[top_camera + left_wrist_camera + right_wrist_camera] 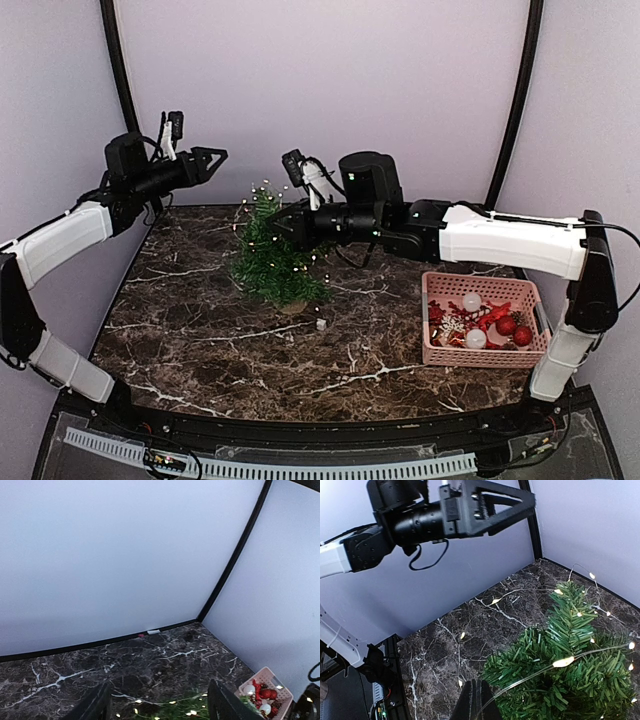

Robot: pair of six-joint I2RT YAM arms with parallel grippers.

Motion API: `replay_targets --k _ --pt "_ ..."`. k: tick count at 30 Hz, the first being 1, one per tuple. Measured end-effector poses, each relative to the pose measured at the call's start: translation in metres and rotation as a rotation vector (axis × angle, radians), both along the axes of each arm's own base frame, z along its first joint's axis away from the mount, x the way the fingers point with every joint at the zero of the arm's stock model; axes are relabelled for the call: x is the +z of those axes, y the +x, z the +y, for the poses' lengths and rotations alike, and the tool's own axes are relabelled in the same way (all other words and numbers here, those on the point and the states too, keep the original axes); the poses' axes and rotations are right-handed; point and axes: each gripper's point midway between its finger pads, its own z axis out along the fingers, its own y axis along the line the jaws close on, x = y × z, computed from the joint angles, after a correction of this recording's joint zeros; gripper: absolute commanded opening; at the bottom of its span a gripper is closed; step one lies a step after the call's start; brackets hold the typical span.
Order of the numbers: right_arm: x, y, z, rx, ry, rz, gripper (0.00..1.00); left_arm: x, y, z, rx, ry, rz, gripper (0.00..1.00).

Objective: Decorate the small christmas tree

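Note:
The small christmas tree (pixel 273 258) stands at mid-table, leaning a little, with a lit fairy-light string (pixel 564 662) draped over its branches. My right gripper (pixel 277 226) is at the tree's upper right side, shut on the thin wire of the light string; in the right wrist view its fingers (pixel 481 703) are pressed together with the wire running out of them across the tree (pixel 570 680). My left gripper (pixel 214 158) is open and empty, held high to the tree's upper left. The left wrist view shows the lit tree top (pixel 186 707) below and between its spread fingers (pixel 96 706).
A pink basket (pixel 440 352) with red and white baubles sits at the right, also in the left wrist view (pixel 266 674). A small white block (pixel 321 323) lies on the dark marble table (pixel 200 340) in front of the tree. Pale walls enclose the back and sides.

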Motion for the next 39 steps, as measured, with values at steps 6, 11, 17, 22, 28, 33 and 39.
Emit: replay_targets --k 6,11,17,22,28,33,39 --pt "-0.003 0.001 -0.001 -0.01 -0.007 0.001 0.0 0.017 -0.056 -0.03 -0.184 -0.022 0.042 0.74" --pt "-0.004 0.001 -0.002 -0.011 -0.008 0.002 0.0 -0.016 -0.077 -0.053 -0.309 0.017 0.187 0.78" --pt "0.001 0.001 -0.007 -0.026 -0.002 -0.007 0.0 -0.037 -0.085 -0.068 -0.365 0.079 0.286 0.71" --pt "0.003 0.002 -0.009 -0.036 -0.002 -0.014 0.0 -0.033 -0.098 -0.078 -0.42 0.102 0.296 0.45" --pt "0.003 0.004 -0.01 -0.048 -0.006 -0.02 0.0 -0.031 -0.106 -0.087 -0.469 0.111 0.3 0.52" --pt "0.001 0.006 -0.011 -0.058 -0.012 -0.027 0.0 -0.03 -0.109 -0.092 -0.503 0.106 0.302 0.15" --pt "-0.006 0.021 -0.028 -0.186 -0.04 -0.037 0.0 -0.032 -0.106 -0.091 -0.478 0.114 0.303 0.0"
